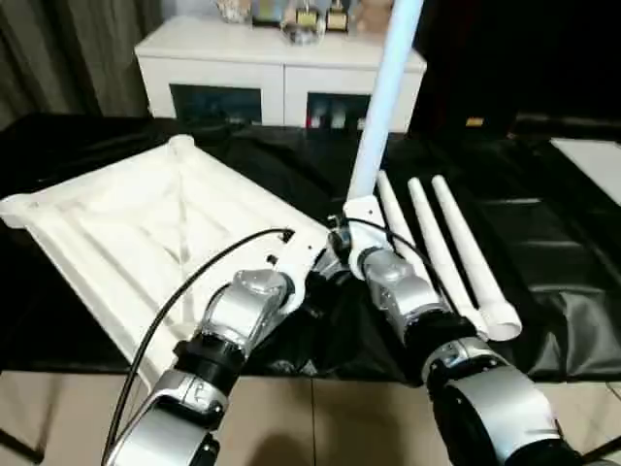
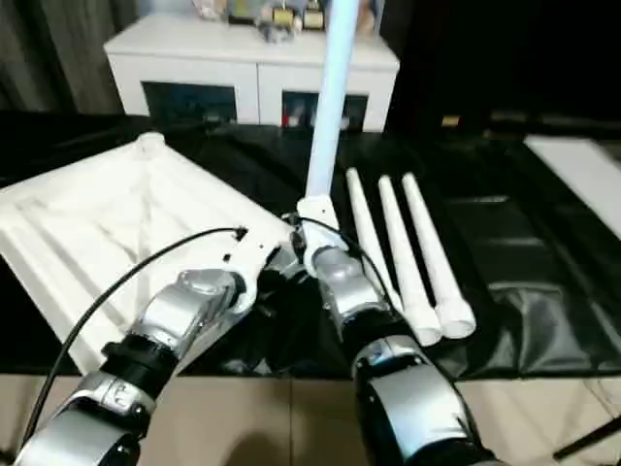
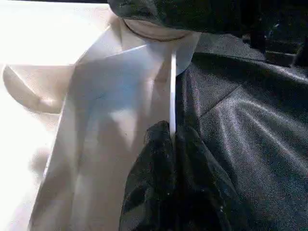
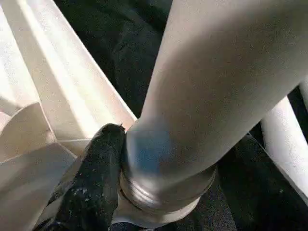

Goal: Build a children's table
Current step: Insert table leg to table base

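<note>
I see the ribbed white plastic tabletop [image 1: 146, 233] lying underside up on the bench's left half, over glossy black sheeting [image 1: 543, 243]. My right gripper [image 4: 144, 163] clamps a smooth tapered tube leg [image 1: 383, 97] standing upright in the tabletop's near right corner socket [image 4: 163, 202]. My left gripper [image 3: 173, 144] pinches a thin rib beside that socket. Three more legs [image 1: 441, 248] lie side by side just right of the bench's middle

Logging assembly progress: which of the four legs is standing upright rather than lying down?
The leg at the tabletop's near corner socket, held by the right gripper, stands upright. The other three legs lie side by side on the black sheet.
</note>
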Tool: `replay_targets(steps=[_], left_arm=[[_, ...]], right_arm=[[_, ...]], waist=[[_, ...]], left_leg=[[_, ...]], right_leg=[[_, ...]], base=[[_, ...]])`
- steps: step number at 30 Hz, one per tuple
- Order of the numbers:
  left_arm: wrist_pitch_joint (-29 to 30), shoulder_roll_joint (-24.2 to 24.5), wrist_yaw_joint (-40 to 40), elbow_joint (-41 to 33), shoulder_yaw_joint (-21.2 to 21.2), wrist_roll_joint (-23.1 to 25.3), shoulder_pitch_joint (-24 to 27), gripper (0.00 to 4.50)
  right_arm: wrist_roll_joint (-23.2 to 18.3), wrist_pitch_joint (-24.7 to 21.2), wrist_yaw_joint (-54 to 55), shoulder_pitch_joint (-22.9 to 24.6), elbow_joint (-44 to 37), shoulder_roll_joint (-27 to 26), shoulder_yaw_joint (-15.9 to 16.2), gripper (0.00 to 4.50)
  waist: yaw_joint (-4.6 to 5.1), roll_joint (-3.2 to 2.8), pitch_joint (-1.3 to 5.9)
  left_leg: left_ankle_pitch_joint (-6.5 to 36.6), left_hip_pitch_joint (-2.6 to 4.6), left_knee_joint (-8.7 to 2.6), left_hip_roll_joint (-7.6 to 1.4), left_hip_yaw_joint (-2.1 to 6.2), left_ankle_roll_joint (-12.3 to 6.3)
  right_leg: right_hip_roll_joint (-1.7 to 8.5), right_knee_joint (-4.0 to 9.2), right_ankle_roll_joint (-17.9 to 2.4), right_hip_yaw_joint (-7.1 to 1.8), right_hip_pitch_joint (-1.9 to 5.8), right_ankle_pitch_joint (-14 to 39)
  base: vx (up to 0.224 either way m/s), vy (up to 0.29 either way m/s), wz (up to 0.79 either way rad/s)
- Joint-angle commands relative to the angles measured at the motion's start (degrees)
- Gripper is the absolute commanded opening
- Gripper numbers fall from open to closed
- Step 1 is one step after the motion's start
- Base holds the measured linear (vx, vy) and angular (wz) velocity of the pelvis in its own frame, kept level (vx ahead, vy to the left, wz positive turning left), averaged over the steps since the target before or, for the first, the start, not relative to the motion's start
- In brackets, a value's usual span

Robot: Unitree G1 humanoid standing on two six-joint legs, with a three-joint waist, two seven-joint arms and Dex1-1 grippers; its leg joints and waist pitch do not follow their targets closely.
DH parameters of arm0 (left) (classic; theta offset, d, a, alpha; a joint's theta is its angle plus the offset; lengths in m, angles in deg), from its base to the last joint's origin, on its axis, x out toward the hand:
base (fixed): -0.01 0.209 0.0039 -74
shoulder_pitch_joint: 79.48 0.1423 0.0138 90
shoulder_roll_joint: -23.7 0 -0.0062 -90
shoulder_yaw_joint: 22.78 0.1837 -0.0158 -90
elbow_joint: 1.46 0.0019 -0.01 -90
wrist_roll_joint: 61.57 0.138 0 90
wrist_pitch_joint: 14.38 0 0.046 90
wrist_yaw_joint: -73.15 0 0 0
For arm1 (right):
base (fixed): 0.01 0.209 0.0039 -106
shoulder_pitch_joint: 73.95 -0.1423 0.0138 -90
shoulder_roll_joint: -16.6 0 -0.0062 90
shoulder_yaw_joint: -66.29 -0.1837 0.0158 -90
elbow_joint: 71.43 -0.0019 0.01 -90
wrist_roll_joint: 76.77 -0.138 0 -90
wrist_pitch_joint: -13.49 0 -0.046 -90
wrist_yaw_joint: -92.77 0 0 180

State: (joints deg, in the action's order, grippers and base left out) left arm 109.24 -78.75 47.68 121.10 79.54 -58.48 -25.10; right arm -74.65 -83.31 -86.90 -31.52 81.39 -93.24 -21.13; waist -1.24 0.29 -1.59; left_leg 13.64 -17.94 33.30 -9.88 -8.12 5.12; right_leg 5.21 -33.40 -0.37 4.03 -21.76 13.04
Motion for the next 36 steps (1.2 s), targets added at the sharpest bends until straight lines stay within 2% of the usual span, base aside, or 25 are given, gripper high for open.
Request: replay_targets(steps=[1, 2, 3, 4, 6, 8, 10, 11, 15, 17, 18, 19, 20, 22, 24, 26, 27, 29, 32, 33, 34, 35, 36], left_arm=[[-0.07, 1.15, 2.18, 0.66, -1.19, 0.84, -0.54, 0.0], [-0.11, 1.43, 2.17, 0.69, -1.26, 0.87, -0.56, 0.0], [-0.13, 1.7, 1.96, 0.64, -1.25, 0.89, -0.54, 0.0], [-0.12, 1.73, 1.94, 0.62, -1.25, 0.9, -0.54, 0.0], [0.06, 1.95, 1.72, 0.41, -1.16, 0.91, -0.51, 0.0], [-0.01, 2.18, 1.51, 0.47, -1.12, 0.82, -0.55, 0.0], [-0.1, 2.25, 1.45, 0.55, -1.11, 0.78, -0.58, 0.0], [-0.21, 2.36, 1.36, 0.62, -1.09, 0.76, -0.63, 0.0], [-0.51, 2.88, 1.0, 0.54, -1.09, 0.55, -0.77, 0.0], [-0.6, 3.07, 0.92, 0.6, -1.09, 0.45, -0.86, 0.0], [-0.88, 3.37, 0.8, 0.91, -1.16, 0.31, -1.06, 0.0], [-1.0, 3.46, 0.76, 1.06, -1.19, 0.26, -1.15, 0.0], [-1.16, 3.59, 0.69, 1.25, -1.24, 0.2, -1.28, 0.0], [-1.35, 3.82, 0.5, 1.42, -1.33, 0.12, -1.48, 0.0], [-2.18, 4.16, -0.02, 1.65, -1.16, 0.1, -1.63, 0.0], [-3.67, 4.94, -1.55, 2.03, -0.77, 0.02, -1.79, 0.0], [-4.18, 5.48, -2.28, 2.22, -0.54, 0.05, -1.91, 0.0], [-6.91, 6.67, -4.12, 2.54, 0.54, 0.54, -2.06, 0.0], [-8.91, 9.02, -8.25, 2.73, 1.23, 0.23, -2.16, 0.0], [-9.85, 10.13, -9.76, 2.81, 1.68, 0.42, -2.14, 0.0], [-11.81, 11.35, -11.22, 2.85, 2.46, 0.98, -2.03, 0.0], [-13.62, 12.41, -13.01, 2.76, 3.03, 1.18, -1.81, 0.0], [-13.57, 13.26, -14.16, 2.46, 3.19, 1.16, -1.55, 0.0]], right_arm=[[-1.57, -3.82, -0.91, 3.89, 7.98, -1.74, -0.94, 2.48], [-1.69, -3.44, -0.95, 3.58, 8.28, -1.84, -1.14, 2.48], [-2.0, -3.05, -0.99, 3.2, 8.44, -1.94, -1.53, 2.48], [-2.01, -3.0, -0.99, 3.15, 8.46, -1.95, -1.57, 2.48], [-1.94, -2.46, -0.95, 2.61, 8.87, -2.05, -2.1, 2.48], [-1.95, -0.88, -2.12, 1.88, 9.1, -2.15, -2.67, 2.48], [-2.06, -0.17, -2.83, 1.61, 9.15, -2.17, -2.94, 2.48], [-2.54, 0.44, -3.73, 1.27, 9.03, -2.18, -3.44, 3.04], [-2.66, 1.85, -4.61, -0.15, 8.52, -1.66, -4.05, 3.38], [-2.66, 2.46, -5.4, -0.68, 8.34, -1.61, -4.1, 3.53], [-2.75, 3.32, -6.52, -1.44, 8.01, -1.5, -4.31, 3.65], [-2.78, 3.63, -6.91, -1.71, 7.9, -1.45, -4.4, 3.81], [-2.74, 4.12, -7.56, -2.05, 7.72, -1.37, -4.49, 3.92], [-2.63, 4.67, -8.44, -2.42, 7.18, -1.14, -4.43, 4.01], [-2.61, 5.31, -10.03, -2.5, 6.11, -0.79, -4.17, 4.26], [-2.73, 5.77, -12.34, -1.99, 4.53, -0.26, -3.66, 4.36], [-2.67, 5.81, -13.56, -1.53, 3.48, 0.07, -3.38, 4.45], [-2.31, 6.07, -16.0, -0.52, 1.55, 0.73, -2.66, 4.45], [-2.02, 5.22, -22.16, 3.05, -4.71, 3.28, -0.51, 4.45], [-1.97, 4.63, -24.49, 4.6, -7.39, 4.55, 0.36, 4.45], [-1.87, 4.18, -26.19, 5.95, -9.65, 5.75, 1.06, 4.45], [-1.66, 3.96, -27.8, 7.1, -11.51, 6.9, 1.73, 4.45], [-1.59, 3.52, -29.42, 8.21, -13.32, 7.95, 2.16, 4.45]], waist=[[0.73, -0.62, 1.25], [0.57, -0.58, 1.26], [0.43, -0.57, 1.26], [0.49, -0.46, 1.06], [0.58, -0.52, 1.03], [0.59, -0.55, 1.06], [0.62, -0.55, 0.98], [0.65, -0.57, 0.9], [1.05, -0.64, 0.87], [1.22, -0.71, 0.83], [1.22, -0.51, 0.92], [1.11, -0.82, 1.04], [1.02, -0.72, 1.3], [0.78, -0.69, 1.33], [0.79, -0.69, 1.22], [0.79, -0.74, 1.15], [0.7, -0.92, 1.35], [0.63, -0.8, 1.42], [0.55, -1.01, 1.43], [0.34, -1.31, 1.36], [0.49, -1.54, 1.77], [0.34, -1.71, 1.81], [0.32, -1.76, 2.27]], left_leg=[[28.98, -0.57, -6.22, -2.31, 1.33, 0.44], [27.66, -0.49, -6.23, -2.35, 1.1, 0.29], [25.09, -0.54, -6.11, -2.4, 0.7, 0.2], [24.62, -0.71, -6.15, -2.46, 0.45, 0.19], [25.08, -1.02, -6.26, -2.47, 0.57, 0.34], [24.92, -0.79, -6.13, -2.47, 0.46, 0.38], [25.08, -0.82, -6.21, -2.48, 0.49, 0.35], [25.46, -0.83, -6.24, -2.51, 0.51, 0.31], [26.41, -1.05, -6.36, -2.58, 0.72, 0.27], [27.23, -0.91, -6.31, -2.57, 0.74, 0.32], [26.24, -1.02, -6.18, -2.47, 0.6, -0.14], [25.13, -1.09, -6.14, -2.5, 0.6, -0.29], [20.5, -1.79, -6.03, -2.6, 0.35, -0.69], [17.13, -1.97, -5.91, -2.66, -0.02, -1.33], [17.08, -1.87, -5.81, -2.68, -0.31, -1.62], [18.16, -1.86, -5.82, -2.69, -0.25, -1.6], [17.08, -2.04, -5.8, -2.72, -0.17, -1.64], [14.21, -2.32, -5.7, -2.8, -0.31, -2.03], [12.55, -2.21, -5.51, -2.93, -0.56, -2.77], [12.35, -2.2, -5.47, -2.82, -0.69, -3.11], [9.84, -2.26, -5.25, -2.93, -0.57, -3.23], [8.6, -2.27, -5.11, -2.88, -0.76, -3.49], [4.85, -2.15, -4.58, -2.92, -0.9, -4.24]], right_leg=[[3.1, 5.93, -3.51, -2.03, 0.48, 26.83], [3.14, 5.94, -4.1, -2.23, 0.33, 25.45], [3.16, 5.67, -5.59, -2.65, 0.13, 22.5], [3.01, 5.51, -6.54, -2.74, 0.1, 21.75], [3.15, 5.51, -6.33, -2.56, 0.39, 23.96], [3.27, 5.85, -5.93, -2.66, 0.04, 25.31], [3.21, 5.89, -5.85, -2.64, 0.06, 25.81], [3.23, 5.97, -5.7, -2.61, -0.01, 26.42], [3.28, 6.05, -5.45, -2.48, 0.05, 27.3], [3.25, 6.12, -5.52, -2.41, -0.1, 27.9], [3.33, 6.14, -5.69, -2.49, -0.04, 27.98], [3.46, 6.05, -5.99, -2.61, 0.04, 27.34], [3.51, 5.59, -7.48, -2.8, 0.51, 22.6], [3.44, 5.31, -8.73, -2.79, 0.62, 19.46], [3.36, 5.39, -9.44, -2.74, 0.42, 20.15], [3.44, 5.67, -8.83, -2.62, 0.36, 23.3], [3.5, 5.47, -8.66, -2.66, 0.6, 22.59], [3.49, 5.23, -9.4, -2.69, 0.84, 19.09], [3.4, 4.93, -11.06, -2.68, 0.83, 16.84], [3.24, 5.18, -11.04, -2.63, 0.95, 16.67], [3.15, 4.4, -12.27, -2.64, 1.18, 13.06], [3.16, 4.41, -12.7, -2.55, 1.26, 11.07], [3.19, 3.54, -14.48, -2.56, 1.43, 5.25]], base=[[0.0, 0.0, 0.0], [0.0, 0.0, 0.0], [0.0, 0.0, 0.0], [0.0, 0.0, 0.0], [0.0, 0.0, 0.0], [0.0, 0.0, 0.0], [0.0, 0.0, 0.0], [0.0, 0.0, 0.0], [0.0, 0.0, 0.0], [0.0, 0.0, 0.0], [0.0, 0.0, 0.0], [0.0, 0.0, 0.0], [0.0, 0.0, 0.0], [0.0, 0.0, 0.0], [0.0, 0.0, 0.0], [0.0, 0.0, 0.0], [0.0, 0.0, 0.0], [0.0, 0.0, 0.0], [0.0, 0.0, 0.0], [0.0, 0.0, 0.0], [0.0, 0.0, 0.0], [0.06, -0.015, 0.04], [0.06, -0.015, 0.04]])
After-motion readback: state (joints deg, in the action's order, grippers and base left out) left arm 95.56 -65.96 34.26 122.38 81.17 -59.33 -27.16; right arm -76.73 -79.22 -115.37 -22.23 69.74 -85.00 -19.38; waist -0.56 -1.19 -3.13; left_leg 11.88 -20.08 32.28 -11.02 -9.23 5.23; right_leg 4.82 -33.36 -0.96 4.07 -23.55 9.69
